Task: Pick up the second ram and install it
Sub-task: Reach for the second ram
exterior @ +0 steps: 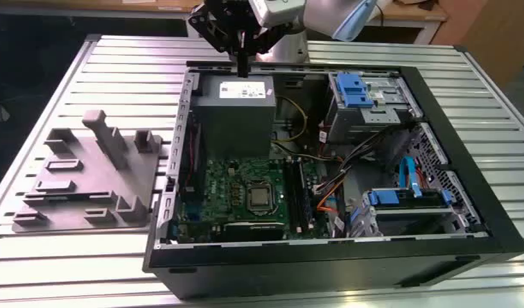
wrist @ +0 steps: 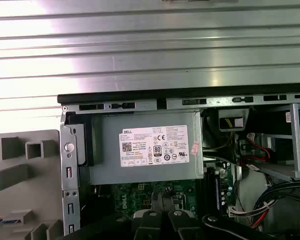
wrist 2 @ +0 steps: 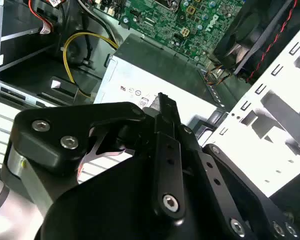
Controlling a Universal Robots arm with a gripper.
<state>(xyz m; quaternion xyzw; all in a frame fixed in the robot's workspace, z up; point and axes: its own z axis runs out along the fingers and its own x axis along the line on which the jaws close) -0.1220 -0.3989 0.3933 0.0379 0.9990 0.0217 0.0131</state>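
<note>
My gripper (exterior: 242, 70) hangs over the far edge of the grey power-supply box (exterior: 234, 109) inside the open computer case (exterior: 331, 260). Its dark fingers are pressed together and point straight down, with nothing between them. In the second wrist view the shut fingertips (wrist 2: 163, 99) (wrist: 163, 199) sit above the box's white label (wrist: 155, 146). The green motherboard (exterior: 236, 186) lies nearer the camera, with black memory slots (exterior: 302, 196) on its right in the exterior view. I cannot tell whether the second ram is in view. A thin bluish strip (wrist: 7, 220) shows in a slot of the grey fixture, and I cannot tell what it is.
A grey moulded fixture (exterior: 82, 179) with slots and posts lies on the ribbed metal table (exterior: 65, 70), on the exterior view's left of the case. Inside the case are blue-latched drive cages (exterior: 352, 90), cable bundles (exterior: 339, 173) and a black fan (wrist 2: 250, 35).
</note>
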